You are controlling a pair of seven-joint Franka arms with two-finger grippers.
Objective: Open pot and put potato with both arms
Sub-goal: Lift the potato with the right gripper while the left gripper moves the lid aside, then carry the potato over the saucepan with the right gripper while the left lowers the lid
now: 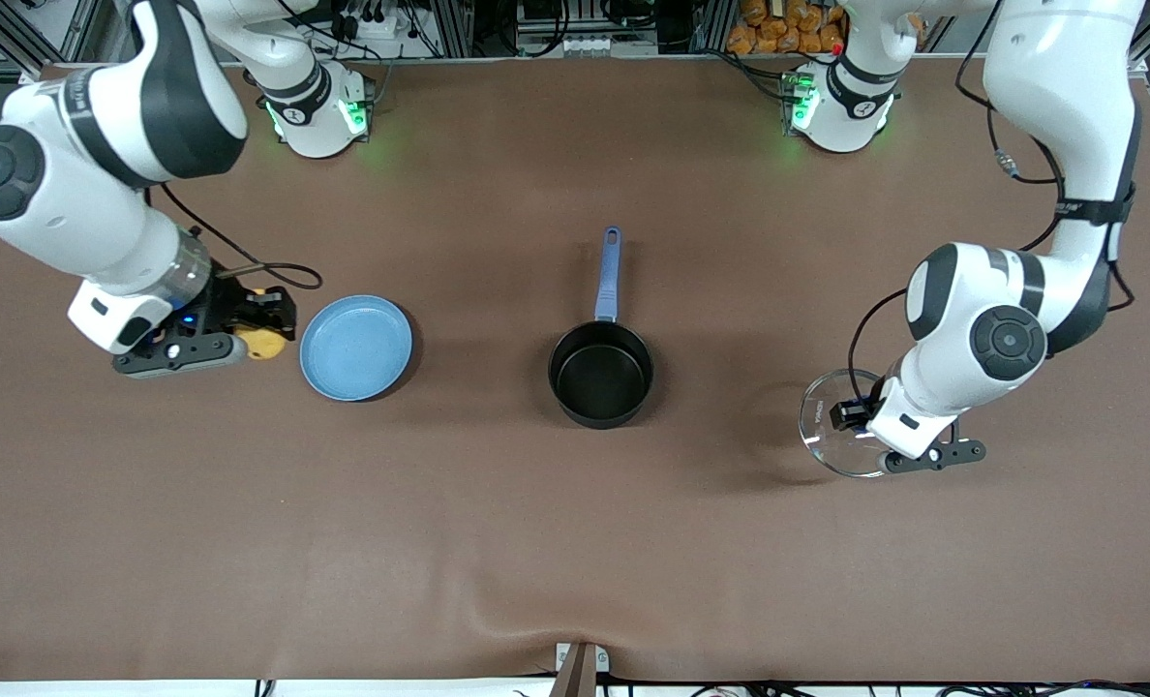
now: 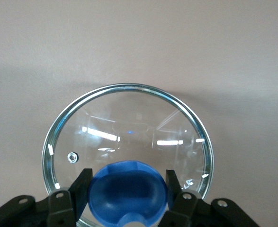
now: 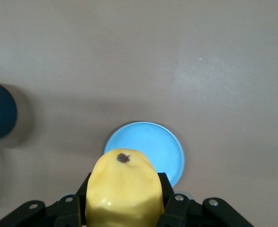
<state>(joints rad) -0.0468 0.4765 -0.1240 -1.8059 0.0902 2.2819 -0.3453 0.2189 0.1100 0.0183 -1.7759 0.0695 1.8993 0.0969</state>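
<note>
**Pot open, potato held clear of the table, lid held aside**

Potato: The right gripper [image 1: 246, 324] is clamped on the potato [image 3: 122, 191], which sits between the fingers over the table at the right arm's end, just beside the plate [image 1: 381, 373]. The wrist view shows a lumpy yellow body with one dark spot. It appears firm and light. The surface looks smooth enough to slip if the grip loosens. The present hold across its middle looks sound; I judge no regrasp is needed.

Lid: The left gripper [image 2: 128, 187] is closed on the blue knob [image 2: 129, 196] of the lid [image 2: 129, 127], at the left arm's end of the table, well apart from the pot. The lid hangs clear of the table. Glass with a metal rim: stiff, fragile, probably slick. The knob is the only proper place to hold it. It should be set down gently, flat.

Containers:
- Pot [image 1: 601, 373]: mid-table, uncovered, upright, handle [image 1: 609, 276] pointing toward the robots' bases. Interior black and empty.
- Plate: between the potato and the pot, nearer the potato. Nothing on it.

Assessment: Opening is done. The potato has not yet been carried past the plate to the pot. The pot mouth looks only moderately wider than the potato, so the release should be centred and low.
</note>
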